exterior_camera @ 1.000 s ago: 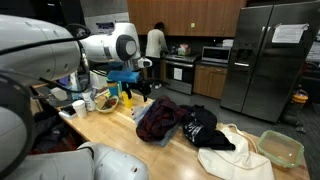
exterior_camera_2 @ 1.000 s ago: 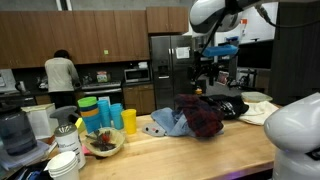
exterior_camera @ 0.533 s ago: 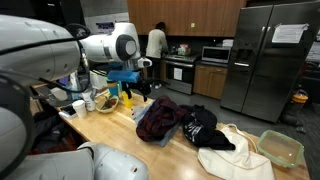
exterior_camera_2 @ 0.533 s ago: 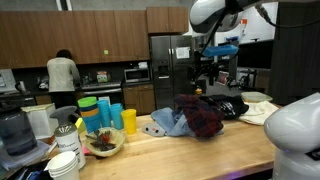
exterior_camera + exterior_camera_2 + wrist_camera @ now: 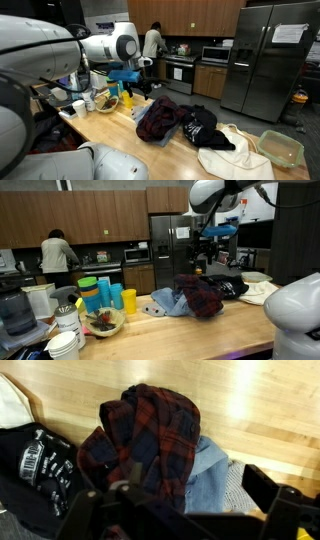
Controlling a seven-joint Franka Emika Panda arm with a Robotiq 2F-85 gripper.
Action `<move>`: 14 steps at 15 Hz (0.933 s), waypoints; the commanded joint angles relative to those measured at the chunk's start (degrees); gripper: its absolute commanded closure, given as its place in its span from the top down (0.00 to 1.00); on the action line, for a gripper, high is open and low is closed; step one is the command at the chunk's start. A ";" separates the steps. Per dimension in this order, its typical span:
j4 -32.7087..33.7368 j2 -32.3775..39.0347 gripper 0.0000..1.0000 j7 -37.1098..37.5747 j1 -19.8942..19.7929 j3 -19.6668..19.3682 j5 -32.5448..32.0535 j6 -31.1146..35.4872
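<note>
My gripper (image 5: 180,510) hangs open and empty above a pile of clothes on a wooden counter (image 5: 260,400). It also shows in both exterior views (image 5: 140,88) (image 5: 210,260), well above the counter. Directly below it lies a crumpled red plaid shirt (image 5: 150,440) (image 5: 158,118) (image 5: 203,295). A light blue garment (image 5: 210,465) (image 5: 165,303) lies under and beside the shirt. A black garment with white print (image 5: 35,465) (image 5: 200,125) lies on the shirt's other side.
A cream cloth (image 5: 235,150) and a green container (image 5: 282,148) lie further along the counter. A bowl of small items (image 5: 103,322) and coloured cups (image 5: 115,295) stand at the other end. A person (image 5: 58,255) stands at the kitchen units behind.
The person in the background has shifted a little sideways. The arm, the gripper and the clothes have not moved.
</note>
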 commanded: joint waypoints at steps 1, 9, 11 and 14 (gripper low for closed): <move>0.83 2.04 1.00 1.16 -1.09 -0.45 0.11 3.32; 1.39 6.63 1.00 3.44 -2.18 0.64 -0.77 9.11; 1.45 8.14 1.00 4.16 -2.31 0.93 -1.15 10.64; 1.52 10.73 1.00 5.61 -2.52 1.31 -1.54 12.78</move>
